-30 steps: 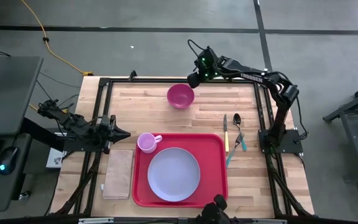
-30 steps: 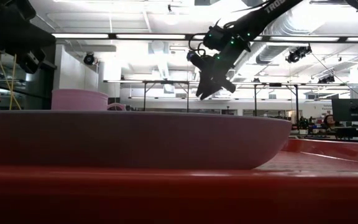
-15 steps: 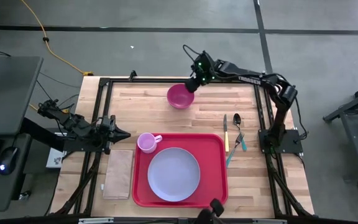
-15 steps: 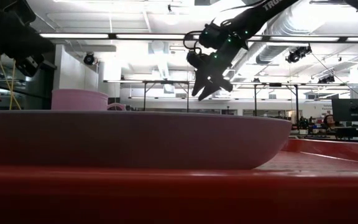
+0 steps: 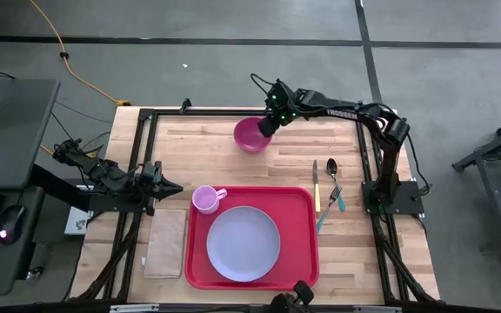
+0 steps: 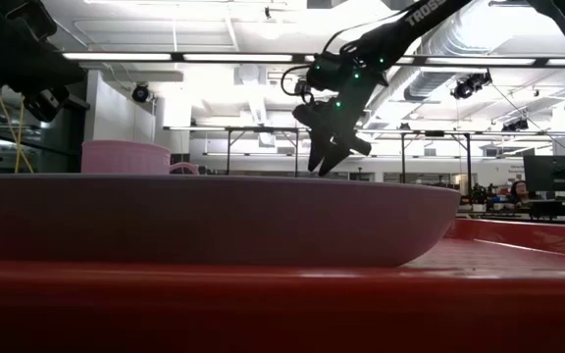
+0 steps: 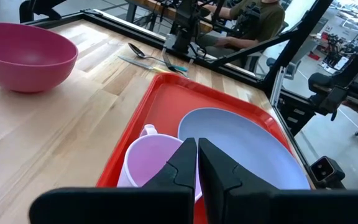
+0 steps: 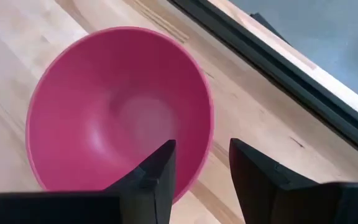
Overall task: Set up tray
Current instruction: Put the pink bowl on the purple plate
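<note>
The left gripper [image 5: 170, 187], fingers pressed together, waits at the table's left edge, just beside the red tray [image 5: 306, 226] at the near edge. The right gripper [image 5: 266, 126], fingers spread, straddles the pink bowl [image 5: 250, 136] rim near the far edge; it should go lower before pinching.

My two arms are dark, almost black, built of slim tubular links and blocky joints. My right arm [image 5: 346, 111] carries pale lettering along its forearm and small green lights glowing at the wrist; thin black cables loop off it near my right pincer [image 5: 265, 126]. That pincer's fingers [image 8: 155, 171] are matte black, flat and angular. My left pincer [image 7: 197, 163] has black, wedge-shaped fingers, with loose wiring behind the wrist.
</note>
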Controlling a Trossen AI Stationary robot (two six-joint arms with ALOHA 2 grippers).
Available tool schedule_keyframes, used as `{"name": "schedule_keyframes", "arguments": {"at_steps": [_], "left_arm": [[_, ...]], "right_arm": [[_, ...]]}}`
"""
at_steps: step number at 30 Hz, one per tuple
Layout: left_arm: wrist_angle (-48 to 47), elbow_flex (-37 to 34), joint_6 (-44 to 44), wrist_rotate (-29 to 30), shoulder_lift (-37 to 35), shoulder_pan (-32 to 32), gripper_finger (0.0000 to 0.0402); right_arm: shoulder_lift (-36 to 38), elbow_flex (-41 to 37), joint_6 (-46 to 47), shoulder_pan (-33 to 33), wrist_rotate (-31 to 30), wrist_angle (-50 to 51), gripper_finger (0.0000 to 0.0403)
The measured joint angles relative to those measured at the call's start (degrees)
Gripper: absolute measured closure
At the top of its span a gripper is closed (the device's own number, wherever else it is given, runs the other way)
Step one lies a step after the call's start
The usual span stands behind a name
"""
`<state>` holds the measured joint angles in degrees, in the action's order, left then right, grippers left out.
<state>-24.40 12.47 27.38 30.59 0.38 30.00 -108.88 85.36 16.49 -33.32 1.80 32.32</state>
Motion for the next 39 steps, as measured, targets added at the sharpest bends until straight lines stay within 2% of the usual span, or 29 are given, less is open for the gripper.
{"name": "schedule_keyframes", "arguments": {"at_steps": [8,39], "left_arm": [[0.00,0.00,0.00,0.05,0.00,0.02,0.0357],[-1.05,0.00,0.17,0.11,0.02,0.02,0.0357]], "right_arm": [[-2.39,0.00,0.19,0.00,1.81,1.20,0.0276],[-6.29,0.00,0.18,-0.26,1.14,-1.75,0.0277]]}}
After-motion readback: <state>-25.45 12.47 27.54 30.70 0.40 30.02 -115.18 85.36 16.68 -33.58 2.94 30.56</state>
